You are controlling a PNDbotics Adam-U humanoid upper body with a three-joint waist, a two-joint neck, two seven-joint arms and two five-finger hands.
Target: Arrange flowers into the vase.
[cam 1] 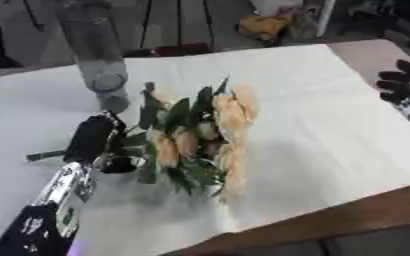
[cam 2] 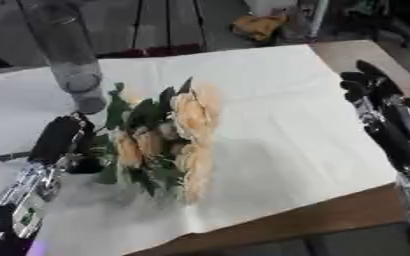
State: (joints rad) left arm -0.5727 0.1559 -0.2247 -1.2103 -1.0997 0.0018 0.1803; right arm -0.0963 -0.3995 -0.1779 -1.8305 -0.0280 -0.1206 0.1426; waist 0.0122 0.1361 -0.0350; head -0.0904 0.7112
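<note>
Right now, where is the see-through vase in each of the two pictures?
Left eye view: the vase stands upper left on the white cloth, just beyond the flowers.
Right eye view: the vase is upper left too, nearer the left edge.
Shared landmark: the flowers lie just in front of it, by the left hand.

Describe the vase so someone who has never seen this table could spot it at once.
On the white cloth covering the table, look to the far left corner. The vase stands upright there, just beyond the flowers at the left hand. It is the only tall, clear cylinder.
</note>
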